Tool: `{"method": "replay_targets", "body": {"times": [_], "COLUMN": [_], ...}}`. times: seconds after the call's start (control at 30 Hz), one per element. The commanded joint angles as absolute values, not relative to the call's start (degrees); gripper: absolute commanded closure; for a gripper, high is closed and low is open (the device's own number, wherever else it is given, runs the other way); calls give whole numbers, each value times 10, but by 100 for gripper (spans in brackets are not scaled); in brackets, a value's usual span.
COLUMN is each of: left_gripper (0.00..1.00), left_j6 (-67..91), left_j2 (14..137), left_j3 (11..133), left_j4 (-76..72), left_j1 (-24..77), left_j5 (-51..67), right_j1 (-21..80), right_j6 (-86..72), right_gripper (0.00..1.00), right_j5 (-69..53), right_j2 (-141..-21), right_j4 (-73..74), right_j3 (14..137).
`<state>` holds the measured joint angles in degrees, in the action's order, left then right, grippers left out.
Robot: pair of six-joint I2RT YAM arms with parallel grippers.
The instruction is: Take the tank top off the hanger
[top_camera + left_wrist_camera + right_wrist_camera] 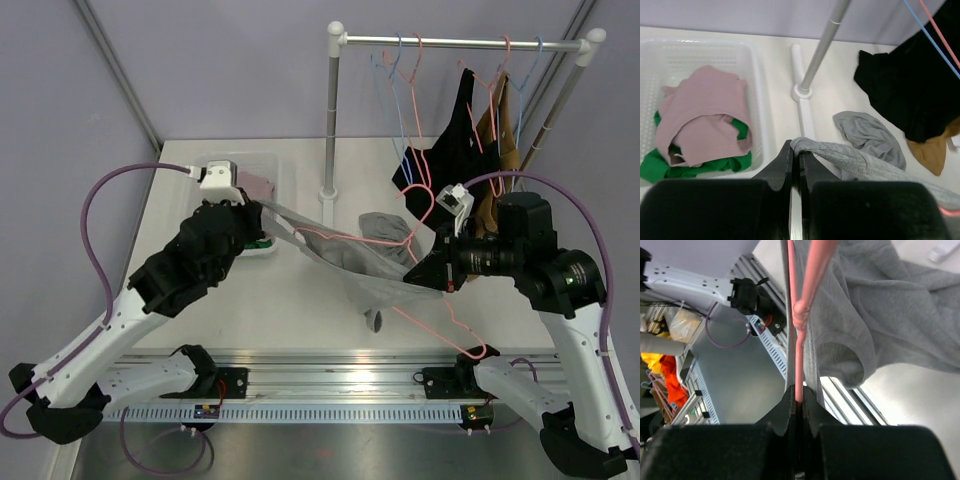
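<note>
A grey tank top [355, 262] is stretched above the table between my two grippers, with a pink wire hanger [380, 238] threaded in it. My left gripper [262, 212] is shut on one end of the tank top [840, 155], beside the white basket. My right gripper [432, 268] is shut on the pink hanger [799, 360], with grey fabric [875, 305] hanging on both sides of the wire. The hanger's lower part [470, 340] sticks out below the right gripper.
A white basket [268, 170] at the back left holds pink [705, 115] and green [690, 167] clothes. A white clothes rack [331, 110] at the back carries pink and blue hangers, a black garment [450, 150] and a tan one [500, 140]. Its post [817, 55] and foot stand near the basket.
</note>
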<state>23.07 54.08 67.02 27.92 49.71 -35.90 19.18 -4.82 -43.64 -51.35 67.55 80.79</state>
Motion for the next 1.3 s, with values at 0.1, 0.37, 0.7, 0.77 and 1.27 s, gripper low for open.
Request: {"method": "replay_targets", "body": {"times": [0.1, 0.37, 0.7, 0.77, 1.27], "left_gripper": [100, 100, 100, 100, 1], "left_j6": [267, 244, 290, 302, 224], "left_j2": [532, 493, 446, 461, 463], "left_j3": [666, 594, 436, 447, 703], "left_j4": [360, 295, 195, 231, 578], "left_j1": [402, 397, 576, 578, 577], "left_j5": [-343, 36, 42, -33, -339], "right_j1": [198, 198, 198, 197, 198], "right_j6": [-53, -219, -394, -374, -127], "right_gripper": [100, 100, 100, 100, 100], "right_j5": [-580, -489, -309, -287, -75], "right_j2": [-458, -378, -447, -452, -607], "right_j4": [485, 96, -429, -287, 471], "right_j3": [757, 621, 513, 566, 959]}}
